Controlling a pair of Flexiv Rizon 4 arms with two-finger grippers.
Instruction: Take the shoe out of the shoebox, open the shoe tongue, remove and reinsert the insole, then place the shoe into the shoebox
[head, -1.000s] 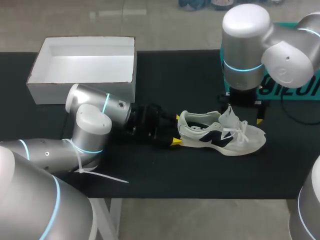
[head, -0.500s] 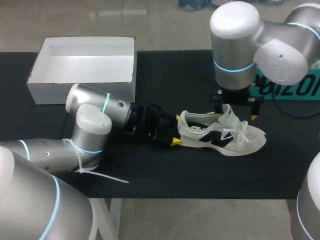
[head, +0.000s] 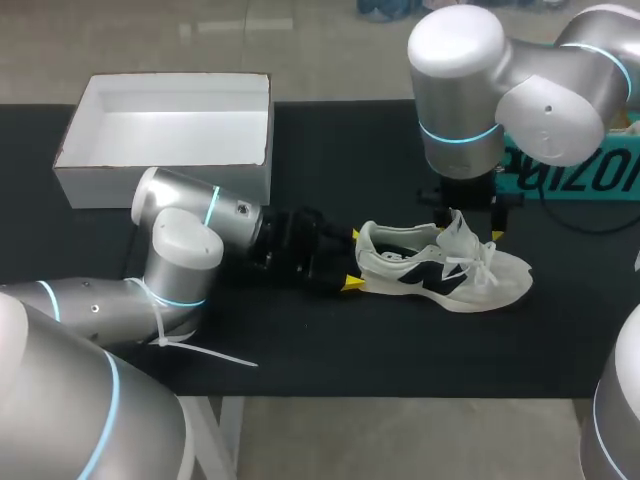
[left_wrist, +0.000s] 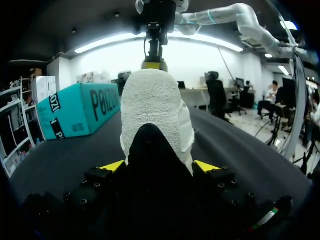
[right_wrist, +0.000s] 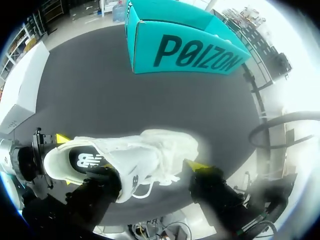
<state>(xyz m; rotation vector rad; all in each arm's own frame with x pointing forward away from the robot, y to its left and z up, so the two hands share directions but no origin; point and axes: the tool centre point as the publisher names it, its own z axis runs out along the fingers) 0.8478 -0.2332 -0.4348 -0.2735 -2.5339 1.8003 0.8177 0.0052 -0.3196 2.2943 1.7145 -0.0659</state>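
A white sneaker (head: 440, 268) with dark side panels lies on its sole on the black table, toe to the right. My left gripper (head: 353, 260) is shut on its heel, one yellow tip on each side; in the left wrist view the heel (left_wrist: 152, 125) fills the space between the tips of my left gripper (left_wrist: 160, 167). My right gripper (head: 466, 225) hangs straight down over the raised tongue (head: 457, 232). In the right wrist view its fingers (right_wrist: 200, 170) straddle the laced middle of the shoe (right_wrist: 135, 160), still open. The open white shoebox (head: 100, 185) stands at the far left.
A teal box (head: 570, 170) (right_wrist: 190, 45) sits at the right rear of the table, just behind my right arm; it also shows ahead of the right gripper. A white cable tie (head: 200, 348) hangs off my left arm.
My right arm has shifted left and settled over the shoe's tongue, and its fingers have begun to narrow. The left arm and the shoe have stayed put.
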